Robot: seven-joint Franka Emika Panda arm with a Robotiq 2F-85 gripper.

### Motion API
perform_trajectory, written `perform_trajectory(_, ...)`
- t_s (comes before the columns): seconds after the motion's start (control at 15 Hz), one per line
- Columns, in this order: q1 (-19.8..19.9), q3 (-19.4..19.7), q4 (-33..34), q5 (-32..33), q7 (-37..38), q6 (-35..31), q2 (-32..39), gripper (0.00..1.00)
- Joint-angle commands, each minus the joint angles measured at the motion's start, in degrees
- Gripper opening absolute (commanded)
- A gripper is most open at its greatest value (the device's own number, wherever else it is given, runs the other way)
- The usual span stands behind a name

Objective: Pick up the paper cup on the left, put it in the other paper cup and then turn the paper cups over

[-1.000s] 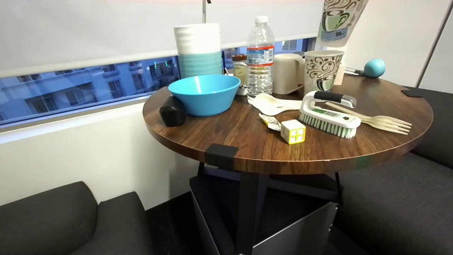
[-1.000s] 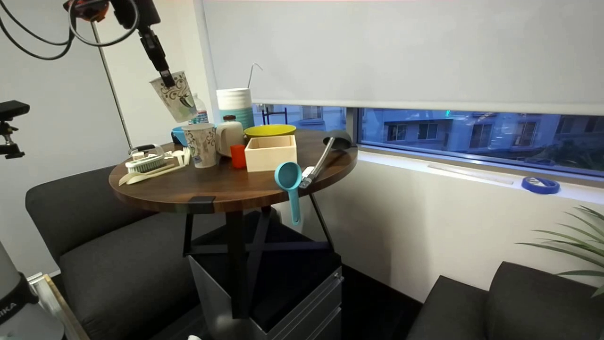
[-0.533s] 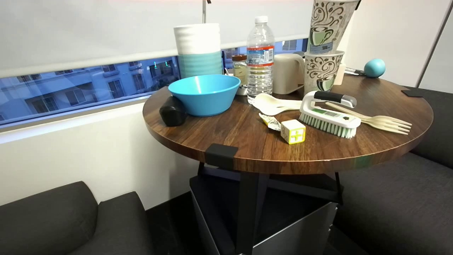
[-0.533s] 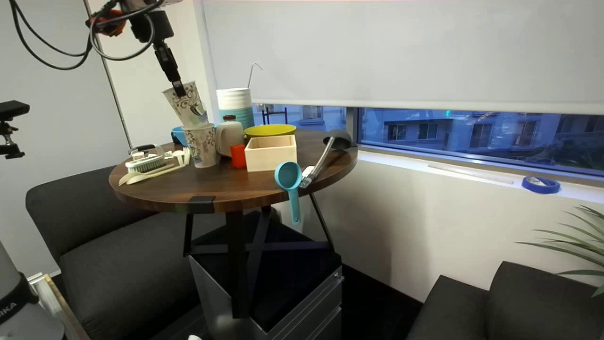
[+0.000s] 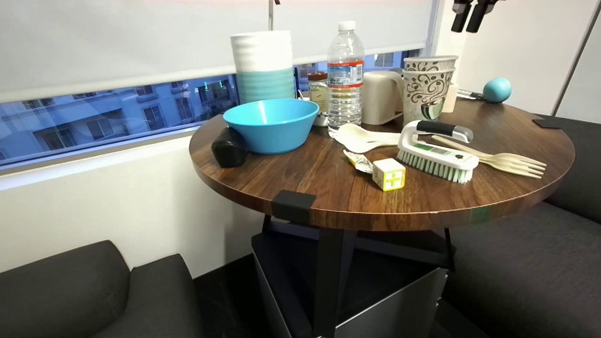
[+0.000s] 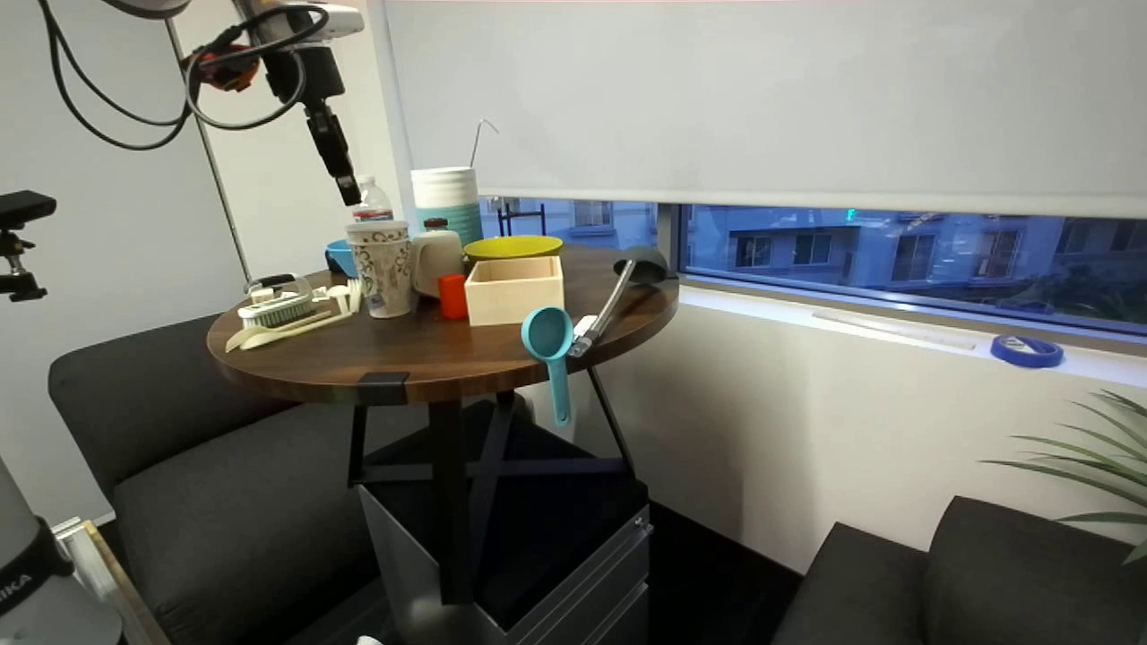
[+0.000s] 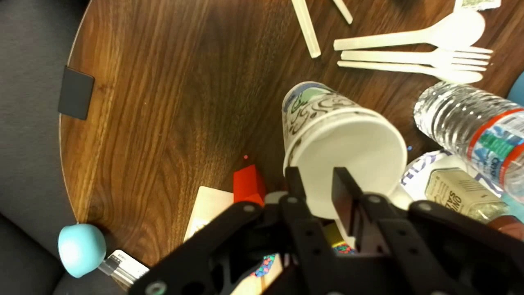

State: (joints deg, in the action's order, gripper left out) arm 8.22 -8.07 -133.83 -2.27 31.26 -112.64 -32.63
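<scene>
The gripper point(image 7: 317, 171), fingers parted by a fairly narrow gap, hangs above the inner paper cup point(image 5: 430, 65), clear of its rim. That cup sits down inside the outer paper cup point(image 5: 426, 91), its upper band and white inside showing, and both stand upright, mouths up, on the wooden tabletop point(image 5: 300, 178). I see a beige mug point(image 5: 375, 98) and a water bottle point(image 5: 346, 52) near them. In an exterior view, a red object point(image 6: 453, 296) shows between the cups and a pale wooden box point(image 6: 515, 303).

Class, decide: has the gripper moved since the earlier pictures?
Yes: in an exterior view, the gripper sits lower and appears nearer the white-and-teal canister.
</scene>
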Motion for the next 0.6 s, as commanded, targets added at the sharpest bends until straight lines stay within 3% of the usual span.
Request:
perform_trajectory(0.0, 0.3, -1.2, -1.8, 1.5, 4.2, -4.9, 1.3, 0.56)
perform_trajectory(0.4, -0.6, -1.0, -6.8, 1.0, 8.6, -9.6, 3.7, 0.99)
perform_trajectory(0.53, -0.3, -1.0, -8.1, 2.0, 9.1, -9.1, 4.3, 1.00)
